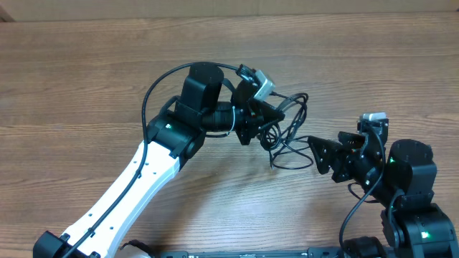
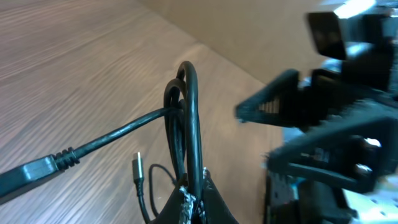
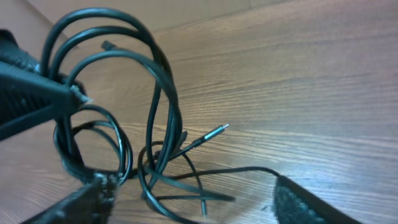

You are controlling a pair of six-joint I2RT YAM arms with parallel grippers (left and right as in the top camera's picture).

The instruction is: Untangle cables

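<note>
Black tangle of cables (image 1: 287,132) near the middle of the wooden surface (image 1: 86,64), between the two hands. Clamped at the upper loops by the left hand (image 1: 267,122), fingers (image 2: 193,202) pressed together around several strands. Lifted into tall arches in the right wrist view, long axis standing up above the wood. From overhead, stretched far to near, with the lower loops hanging in the air toward the right hand (image 1: 320,155). Right hand spread open, fingers (image 3: 93,193) wide apart, low strands lying between them, none gripped. Small metallic plug (image 3: 216,129) pointing up and right in the right wrist view. Thicker dark plug (image 2: 31,171) aimed at the lower left in the left wrist view.
</note>
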